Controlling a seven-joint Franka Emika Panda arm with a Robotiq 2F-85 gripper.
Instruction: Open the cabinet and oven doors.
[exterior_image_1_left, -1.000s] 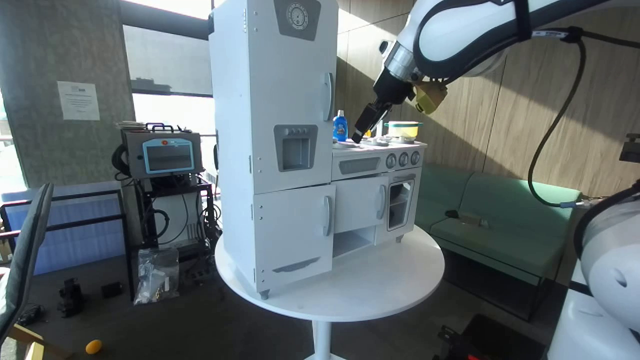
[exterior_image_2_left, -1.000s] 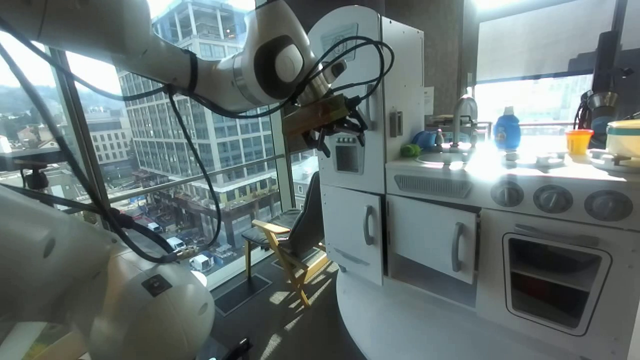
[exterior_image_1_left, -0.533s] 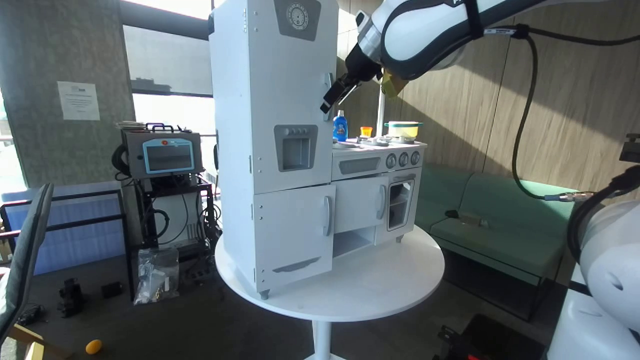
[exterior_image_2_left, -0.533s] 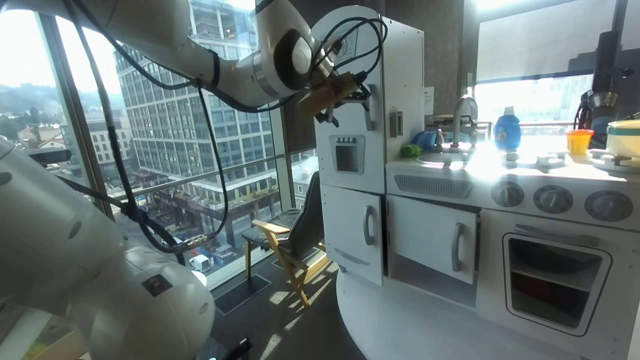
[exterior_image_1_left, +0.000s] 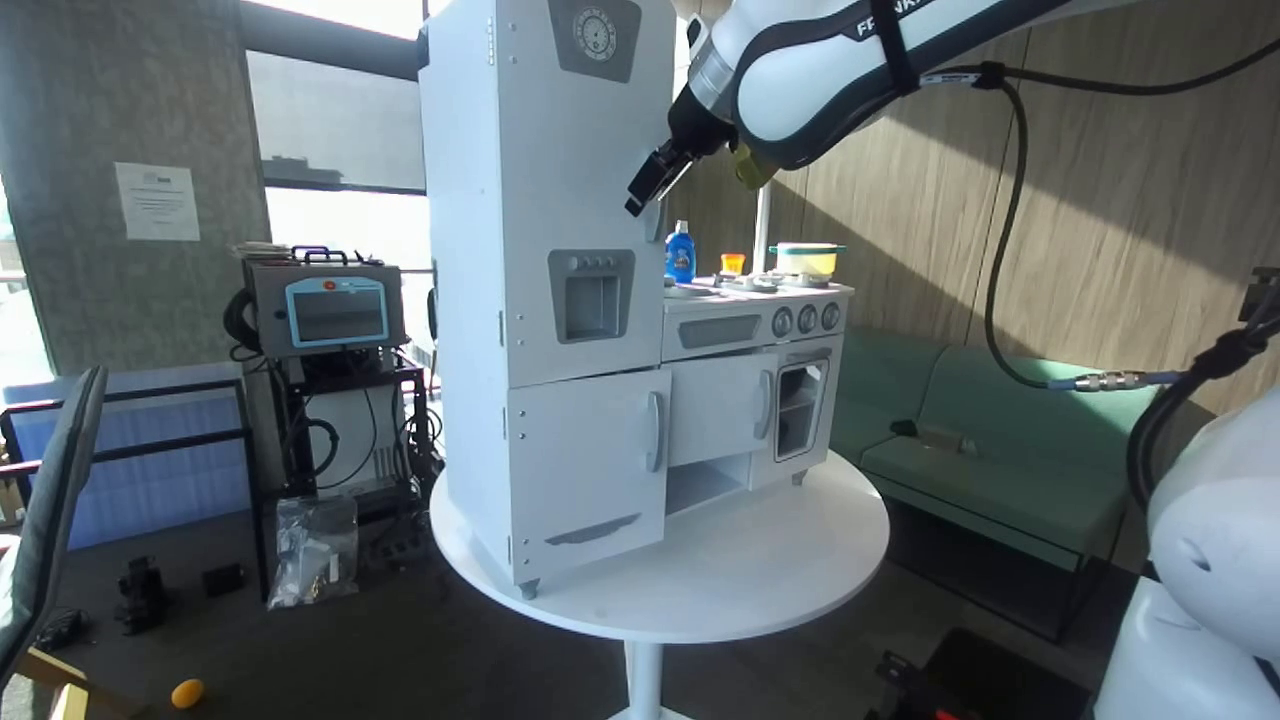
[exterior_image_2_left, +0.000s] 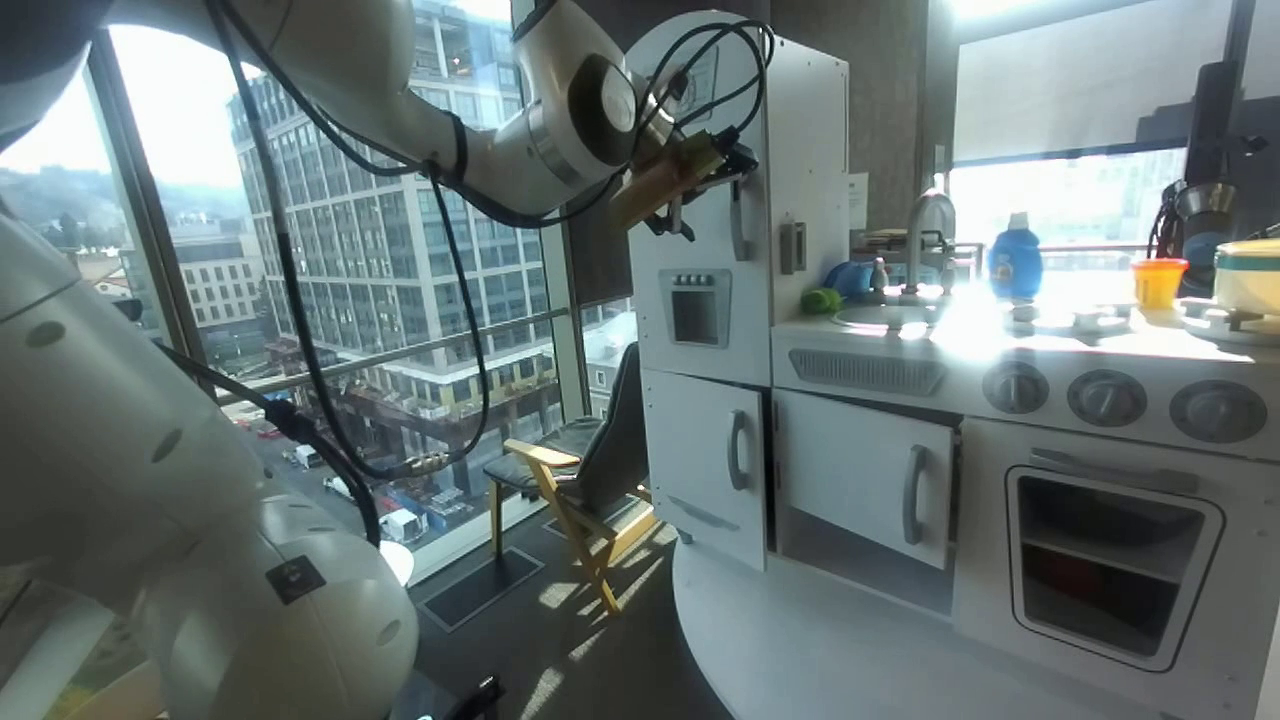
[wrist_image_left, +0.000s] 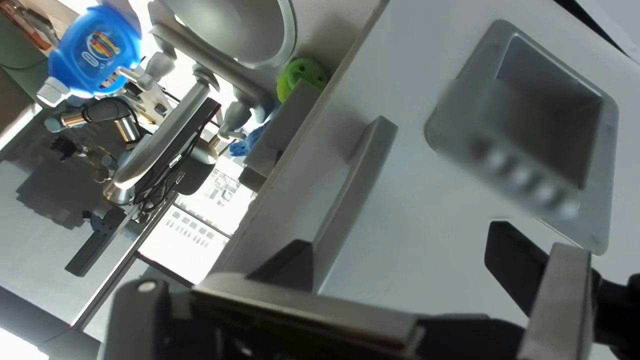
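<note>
While the upper door (exterior_image_1_left: 575, 180) of the white play-kitchen cabinet (exterior_image_1_left: 530, 320), standing on the round table (exterior_image_1_left: 740, 570), appears shut, the step in hand is probably a grasp on its grey bow handle (wrist_image_left: 356, 185). The wrist view puts that handle hard by one finger (wrist_image_left: 292, 265) and slanting across the gap, so the Robotiq gripper (wrist_image_left: 400, 247) should shift sideways until the handle sits centrally, and turn a little to square the fingers to it. Then a gentle advance, deep enough to straddle the handle without ramming the door. Since the hinges (exterior_image_1_left: 491, 42) lie along the opposite edge, the pull ought to follow an arc; a straight tug could slip off. The oven door (exterior_image_2_left: 1115, 560), below the stove knobs (exterior_image_2_left: 1105, 398), looks closed too.

The jaws stand wide apart at the handle's upper part, gripping nothing; one finger lies toward the door's free edge, the other finger (wrist_image_left: 515, 265) over the door face, near the dispenser panel (wrist_image_left: 530, 135). Whether the nearer finger touches the handle I cannot tell.
</note>
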